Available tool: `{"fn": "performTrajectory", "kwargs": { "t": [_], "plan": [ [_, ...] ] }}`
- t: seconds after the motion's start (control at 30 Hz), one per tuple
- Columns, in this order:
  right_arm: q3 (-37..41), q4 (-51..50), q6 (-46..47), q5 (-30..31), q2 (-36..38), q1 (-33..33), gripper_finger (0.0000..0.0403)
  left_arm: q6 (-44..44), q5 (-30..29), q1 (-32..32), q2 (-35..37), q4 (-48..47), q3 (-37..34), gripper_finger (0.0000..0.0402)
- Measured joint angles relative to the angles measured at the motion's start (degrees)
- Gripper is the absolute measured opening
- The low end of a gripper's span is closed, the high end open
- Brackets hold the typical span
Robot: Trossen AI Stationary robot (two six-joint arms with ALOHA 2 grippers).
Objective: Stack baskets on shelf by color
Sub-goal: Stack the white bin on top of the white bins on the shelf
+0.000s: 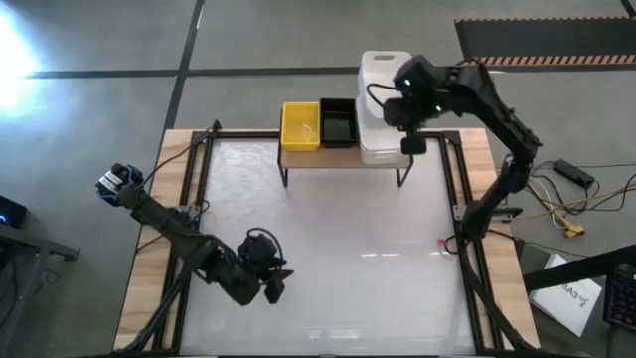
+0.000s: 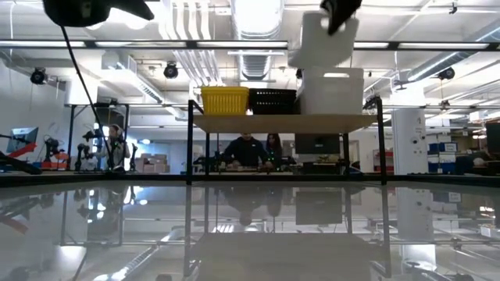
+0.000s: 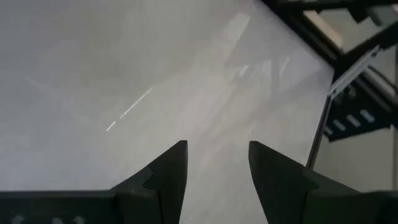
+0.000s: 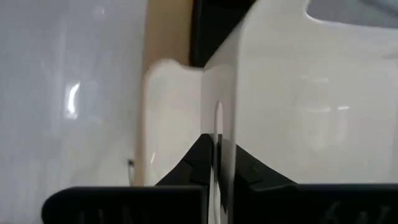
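Observation:
On the shelf [image 1: 298,157] [image 2: 281,122] a yellow basket [image 1: 300,126] [image 2: 225,99], a black basket [image 1: 338,122] [image 2: 272,101] and a translucent white basket [image 1: 380,147] [image 2: 334,91] rest side by side on their bottoms. My right gripper [image 1: 411,142] [image 2: 340,11] [image 4: 216,171] is above the shelf's right end, shut on a second white basket [image 1: 383,72] [image 2: 324,40]. That basket is raised over the white basket on the shelf. My left gripper [image 1: 274,289] [image 3: 216,163] hangs open over the table's near left part and holds nothing. My right gripper pinches a side wall of the upper white basket at its rim [image 4: 227,127], one finger inside the basket and one outside. The fingers come from above. The basket is lifted clear and hangs slightly tilted over the white basket on the shelf [image 4: 166,118].
The shelf stands at the far edge of the glossy white table [image 1: 328,249], which has dark rails and wooden borders on its left and right. Cables and boxes lie on the floor right of the table. People sit in the room beyond the shelf [image 2: 250,150].

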State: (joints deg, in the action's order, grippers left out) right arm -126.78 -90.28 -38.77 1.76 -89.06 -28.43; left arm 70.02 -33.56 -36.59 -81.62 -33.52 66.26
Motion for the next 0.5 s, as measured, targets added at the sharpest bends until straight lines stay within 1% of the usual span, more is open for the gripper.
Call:
{"fn": "performTrajectory", "kwargs": {
  "t": [0.07,0.17,0.27,0.5],
  "plan": [
    [1.7,0.2,-2.2,-1.2,-0.9,-3.3,0.0008,0.0,0.0,0.9,0.0,0.6,0.0,0.0154],
    [3.7,0.2,-4.8,-4.5,-2.0,-5.7,0.0008,0.0,0.0,2.1,0.0,1.5,0.0,0.0154],
    [6.3,0.6,-5.3,-7.0,-1.7,-6.0,0.0008,0.1,0.0,2.9,0.0,2.1,0.0,0.0154],
    [12.2,0.5,-3.3,-7.8,1.3,-5.6,0.0008,-0.1,0.0,3.5,0.0,2.3,0.0,0.0154]
  ]
}}
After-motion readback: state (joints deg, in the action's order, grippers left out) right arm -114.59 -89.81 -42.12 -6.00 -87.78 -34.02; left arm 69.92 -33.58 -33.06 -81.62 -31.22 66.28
